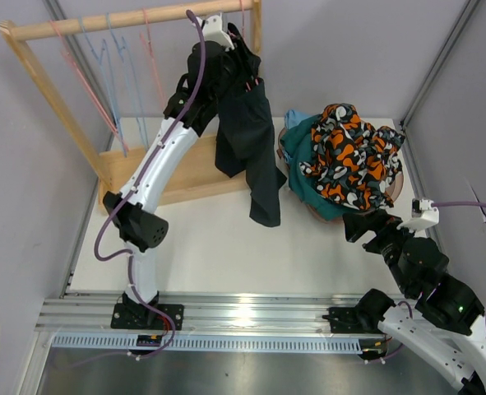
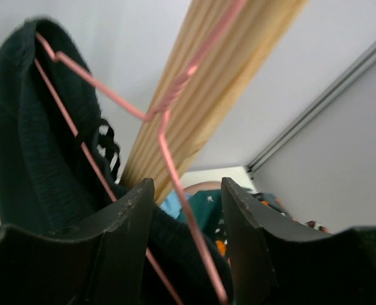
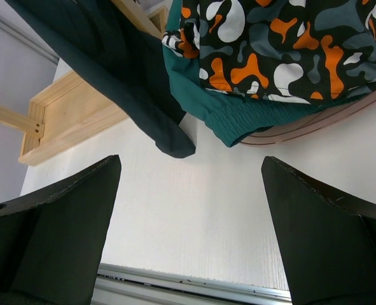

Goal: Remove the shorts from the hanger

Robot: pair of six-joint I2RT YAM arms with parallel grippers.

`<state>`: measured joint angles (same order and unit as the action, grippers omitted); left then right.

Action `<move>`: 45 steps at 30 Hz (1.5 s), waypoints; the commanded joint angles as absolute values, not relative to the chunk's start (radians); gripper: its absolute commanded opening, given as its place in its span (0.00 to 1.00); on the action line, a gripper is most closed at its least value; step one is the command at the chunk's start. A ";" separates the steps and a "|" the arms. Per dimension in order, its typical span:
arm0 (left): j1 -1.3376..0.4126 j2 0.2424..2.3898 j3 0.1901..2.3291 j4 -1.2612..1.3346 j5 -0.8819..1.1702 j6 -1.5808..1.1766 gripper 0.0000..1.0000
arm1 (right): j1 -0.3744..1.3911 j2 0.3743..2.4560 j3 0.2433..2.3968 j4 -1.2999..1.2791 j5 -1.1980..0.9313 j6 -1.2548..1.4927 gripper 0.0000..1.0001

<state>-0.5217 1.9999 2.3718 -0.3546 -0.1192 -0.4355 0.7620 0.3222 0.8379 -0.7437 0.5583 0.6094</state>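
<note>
The black shorts point(image 1: 247, 132) hang from a pink wire hanger point(image 2: 165, 133) on the wooden rod point(image 1: 127, 18). They also show in the left wrist view point(image 2: 35, 159) and the right wrist view point(image 3: 105, 51). My left gripper point(image 1: 236, 49) is up at the hanger's top. Its jaws point(image 2: 186, 190) are open, with the pink wire between them. The patterned shorts point(image 1: 349, 152) lie on the dark teal shorts point(image 1: 304, 160) in a pile at the right. A bit of light blue cloth point(image 2: 172, 204) shows there; grey shorts are hidden. My right gripper point(image 1: 362, 226) is open and empty, high over the table point(image 3: 191, 171).
Several empty pink and blue hangers point(image 1: 103, 74) hang on the rod's left part. The wooden rack base point(image 1: 185, 173) sits at the back left. A brown bowl rim point(image 3: 315, 124) holds the pile. Grey walls close in on both sides; a metal rail point(image 1: 243, 317) runs along the near edge.
</note>
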 commanded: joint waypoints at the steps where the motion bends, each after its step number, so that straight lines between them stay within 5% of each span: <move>1: -0.526 1.971 2.352 -0.362 -0.207 -0.428 0.51 | 0.764 0.308 0.836 -0.729 0.571 0.598 0.99; 7: -0.528 1.836 2.140 -0.207 -0.184 -0.403 0.53 | 0.765 0.313 0.828 -0.719 0.565 0.594 0.99; 16: -0.526 1.957 2.310 -0.296 -0.164 -0.403 0.53 | 0.762 0.310 0.827 -0.718 0.569 0.594 0.99; 20: -0.526 2.000 2.356 -0.298 -0.164 -0.416 0.26 | 0.762 0.310 0.828 -0.719 0.571 0.594 0.99; 30: -0.522 2.040 2.393 -0.318 -0.143 -0.433 0.27 | 0.762 0.307 0.825 -0.716 0.575 0.594 0.99; 33: -0.519 2.043 2.401 -0.330 -0.133 -0.443 0.00 | 0.762 0.308 0.822 -0.712 0.575 0.592 0.99; 41: -0.518 1.933 2.405 -0.376 -0.117 -0.423 0.00 | 0.752 0.339 0.813 -0.648 0.532 0.531 0.99; 45: -0.518 1.846 2.364 -0.419 -0.112 -0.439 0.00 | 0.755 0.452 0.914 -0.458 0.337 0.439 0.99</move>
<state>-0.5144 1.9961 2.3615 -0.4141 -0.1440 -0.4366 0.7532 0.3614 0.8234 -0.6567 0.4957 0.5396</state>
